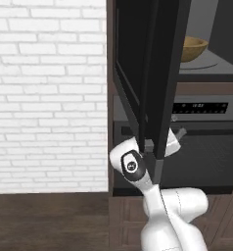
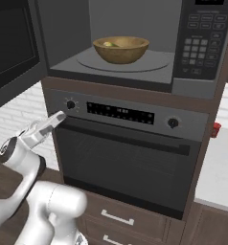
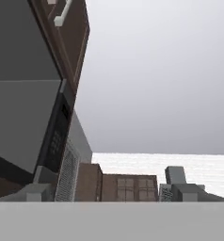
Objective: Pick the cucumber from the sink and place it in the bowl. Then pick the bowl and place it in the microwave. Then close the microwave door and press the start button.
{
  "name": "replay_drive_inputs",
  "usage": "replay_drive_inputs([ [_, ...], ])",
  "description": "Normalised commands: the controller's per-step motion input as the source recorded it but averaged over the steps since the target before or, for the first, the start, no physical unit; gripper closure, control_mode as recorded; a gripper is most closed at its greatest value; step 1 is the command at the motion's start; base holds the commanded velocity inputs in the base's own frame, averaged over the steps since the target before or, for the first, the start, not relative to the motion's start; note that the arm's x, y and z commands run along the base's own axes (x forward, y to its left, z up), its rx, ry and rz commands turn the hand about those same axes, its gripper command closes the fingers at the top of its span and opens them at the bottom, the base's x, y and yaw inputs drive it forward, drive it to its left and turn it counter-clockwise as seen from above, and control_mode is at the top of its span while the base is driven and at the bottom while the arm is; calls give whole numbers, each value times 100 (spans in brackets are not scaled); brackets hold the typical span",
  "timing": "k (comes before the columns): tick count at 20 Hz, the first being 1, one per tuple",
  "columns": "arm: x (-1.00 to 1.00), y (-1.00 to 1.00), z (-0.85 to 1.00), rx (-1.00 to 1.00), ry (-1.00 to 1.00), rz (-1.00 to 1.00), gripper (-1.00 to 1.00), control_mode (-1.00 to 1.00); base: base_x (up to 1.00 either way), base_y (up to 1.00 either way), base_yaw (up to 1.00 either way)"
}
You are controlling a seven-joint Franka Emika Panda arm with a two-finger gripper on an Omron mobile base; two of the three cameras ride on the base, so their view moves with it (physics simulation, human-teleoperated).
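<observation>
Status, left base view: microwave door (image 1: 155, 73) stands swung out toward me, seen nearly edge-on, its lower corner just above my wrist. My gripper (image 1: 176, 138) sits behind that edge, mostly hidden, in front of the lower oven (image 1: 206, 147). Bowl (image 1: 193, 48) rests up and to the right of my jaws, inside the microwave.

Right base view: gripper (image 2: 58, 117) points up toward the oven's left knob (image 2: 70, 104), jaws spread wide and holding nothing. Bowl (image 2: 121, 49) sits on the turntable inside the microwave (image 2: 202, 52), well above and right of my jaws, with the cucumber (image 2: 109, 44) lying in it. Door (image 2: 13, 45) hangs open above and to the left of my jaws.

Hand view: I look upward along the microwave's face; keypad (image 3: 55, 139) lies left of my jaws, ceiling ahead.

Handling note: door judged stiff, light, hinged; glass likely slick. Best contact is a flat push on the outer frame near the free edge, not a pinch.
</observation>
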Motion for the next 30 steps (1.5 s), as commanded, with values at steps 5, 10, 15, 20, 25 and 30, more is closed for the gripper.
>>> replay_drive_inputs([
  [5, -13, 96, -23, -25, -22, -6, -100, -100, 0, 0, 0],
  [10, -20, 100, -14, -13, -15, 1, -100, -100, 0, 0, 0],
  [15, -2, 100, -35, 0, -3, 13, -100, -100, 0, 0, 0],
  [20, 0, 100, -22, 0, -1, 28, -100, -100, 0, 0, 0],
  [25, 0, 87, 10, 0, -2, 31, -100, -100, 0, 0, 0],
  [30, -7, 19, 35, 2, -15, 32, -100, -100, 0, 0, 0],
])
